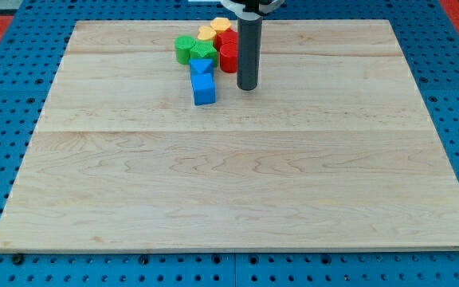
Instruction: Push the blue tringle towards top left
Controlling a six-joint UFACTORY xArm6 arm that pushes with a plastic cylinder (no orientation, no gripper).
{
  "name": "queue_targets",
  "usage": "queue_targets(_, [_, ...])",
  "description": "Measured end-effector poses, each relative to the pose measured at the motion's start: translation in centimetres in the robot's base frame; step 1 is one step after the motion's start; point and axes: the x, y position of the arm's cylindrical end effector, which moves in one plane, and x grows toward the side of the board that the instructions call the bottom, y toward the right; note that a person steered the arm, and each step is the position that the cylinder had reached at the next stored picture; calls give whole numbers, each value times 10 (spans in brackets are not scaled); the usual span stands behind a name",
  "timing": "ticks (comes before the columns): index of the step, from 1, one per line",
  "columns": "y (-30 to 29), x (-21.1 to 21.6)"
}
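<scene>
The blue triangle (200, 68) lies near the top middle of the wooden board (237, 191), touching a blue cube (204, 89) just below it. My tip (247, 86) rests on the board to the right of both blue blocks, a short gap away from them. The dark rod rises from the tip towards the view's top.
Packed above the blue triangle are two green blocks (186, 49) (202, 52), two yellow blocks (207, 34) (221, 25) and two red blocks, a cylinder (228, 57) and one behind it (226, 38). The rod partly hides the red ones. Blue pegboard (6, 48) surrounds the board.
</scene>
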Motion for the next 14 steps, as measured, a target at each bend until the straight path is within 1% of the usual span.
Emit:
queue_targets(1, [0,0])
queue_targets(2, [38,0])
queue_targets(3, [126,-2])
queue_targets(4, [181,-42])
queue_targets(5, [180,-109])
queue_targets(6, [116,-93])
queue_targets(7, [54,-2])
queue_targets(8, [-36,-7])
queue_targets(9, [-61,-25])
queue_targets(10, [-104,-19])
queue_targets(11, [-150,-47])
queue_targets(13, [-137,-52])
queue_targets(14, [-133,-71])
